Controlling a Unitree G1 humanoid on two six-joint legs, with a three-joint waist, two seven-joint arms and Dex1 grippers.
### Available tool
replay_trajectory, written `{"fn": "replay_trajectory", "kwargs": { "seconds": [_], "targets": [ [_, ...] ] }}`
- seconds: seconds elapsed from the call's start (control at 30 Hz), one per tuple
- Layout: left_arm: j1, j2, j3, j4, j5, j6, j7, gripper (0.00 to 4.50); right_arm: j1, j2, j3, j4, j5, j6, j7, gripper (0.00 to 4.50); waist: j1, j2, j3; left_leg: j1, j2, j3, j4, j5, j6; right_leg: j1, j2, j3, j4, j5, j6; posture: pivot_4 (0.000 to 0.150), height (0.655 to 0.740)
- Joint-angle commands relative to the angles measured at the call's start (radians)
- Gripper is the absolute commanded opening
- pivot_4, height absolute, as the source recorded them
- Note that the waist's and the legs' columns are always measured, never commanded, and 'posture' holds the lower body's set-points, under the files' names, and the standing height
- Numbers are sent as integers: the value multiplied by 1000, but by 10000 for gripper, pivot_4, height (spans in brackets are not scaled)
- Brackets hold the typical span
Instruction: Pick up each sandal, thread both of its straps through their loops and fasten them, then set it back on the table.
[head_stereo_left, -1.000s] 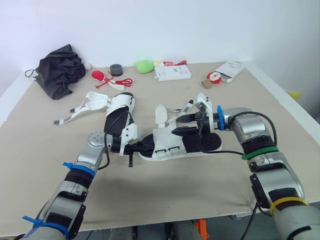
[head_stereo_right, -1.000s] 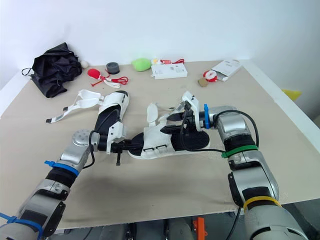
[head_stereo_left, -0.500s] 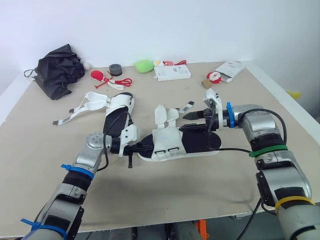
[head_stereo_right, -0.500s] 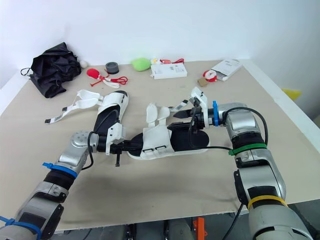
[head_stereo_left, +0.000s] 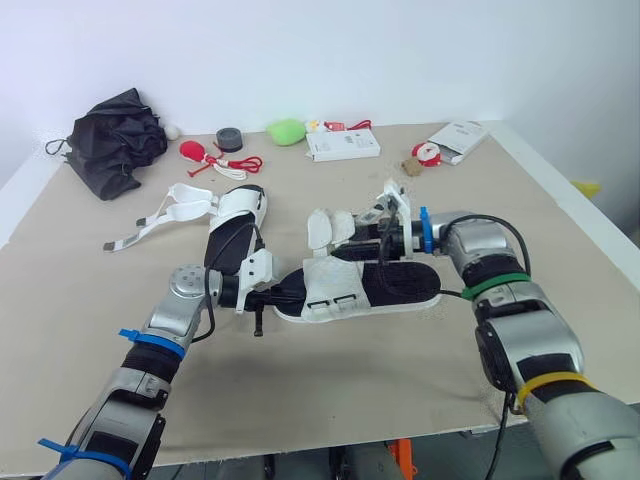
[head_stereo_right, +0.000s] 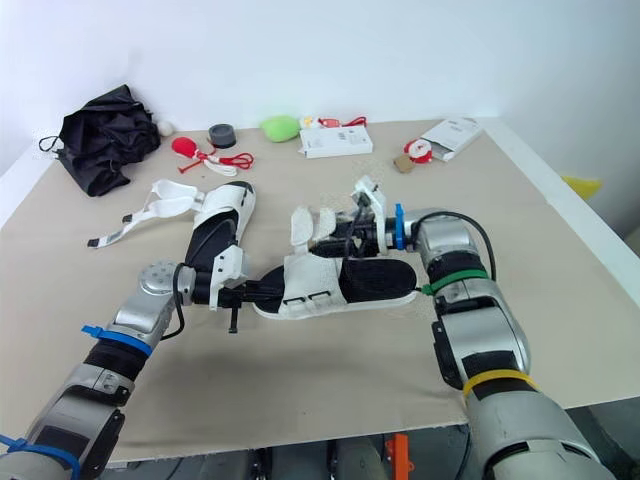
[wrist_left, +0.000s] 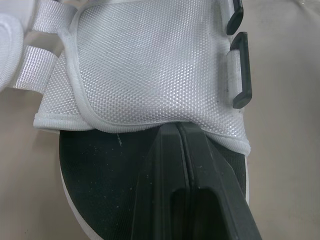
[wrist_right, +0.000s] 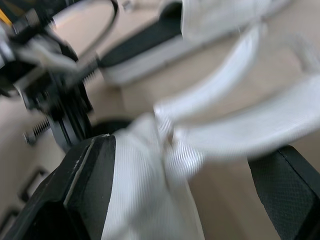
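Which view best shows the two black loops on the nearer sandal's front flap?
The left wrist view: the black loops sit close up along the white mesh flap's edge. The eye views show them as tiny dark rectangles on the sandal; the right wrist view faces white straps instead.

Bright, even light falls from above on my tabletop (head_stereo_left: 350, 385). Soft, short shadows sit tight under the sandal (head_stereo_left: 335, 292) and the black bag (head_stereo_left: 120, 140). Close up, the sandal's white mesh shines bright.

Beige table (head_stereo_left: 330, 400) carries near sandal (head_stereo_left: 335, 285); far sandal (head_stereo_left: 240, 205); black bag (head_stereo_left: 118, 140); white box (head_stereo_left: 343, 146).
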Motion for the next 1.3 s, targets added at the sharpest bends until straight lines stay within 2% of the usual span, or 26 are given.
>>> {"fn": "replay_trajectory", "kwargs": {
  "seconds": [0.03,0.53,0.97,1.03,1.1,1.17,1.27,1.3],
  "targets": [
    [44,11,-49,39,47,47,3,0,-57,17,-62,62,21,-6,-41,43183,0,0,0,0,0,0,0,0,0,0,0,0,0,0,0,1500,7400],
    [45,1,-45,24,41,69,16,0,-167,123,-261,229,60,-84,-319,43183,-1,0,0,0,0,0,-2,0,0,0,0,1,0,0,0,1500,7400],
    [55,-3,-44,14,37,72,26,0,-170,139,-297,265,36,-117,-422,43183,-1,0,0,0,0,0,-2,0,0,0,0,3,0,0,0,1500,7400],
    [54,-5,-45,15,36,71,27,0,-171,143,-311,274,42,-118,-467,38059,-1,0,0,0,0,0,-2,0,0,0,0,3,0,0,0,1500,7400],
    [55,-7,-46,14,36,70,28,0,-175,145,-335,279,55,-124,-502,27145,0,0,0,0,0,0,-2,0,0,0,0,3,0,0,0,1500,7400],
    [55,-8,-46,14,35,71,29,0,-180,145,-345,284,57,-125,-524,20486,0,0,0,0,-1,0,-2,0,0,0,-1,3,0,0,0,1500,7400],
    [58,-10,-46,12,35,71,31,0,-186,147,-362,289,59,-129,-544,7176,0,0,0,0,-2,0,-2,0,0,0,-2,3,0,0,0,1500,7400],
    [59,-11,-46,11,35,71,32,0,-188,149,-368,289,61,-132,-544,5878,0,0,0,0,-2,0,-2,0,0,0,-2,3,0,0,0,1500,7400]
  ]
}}
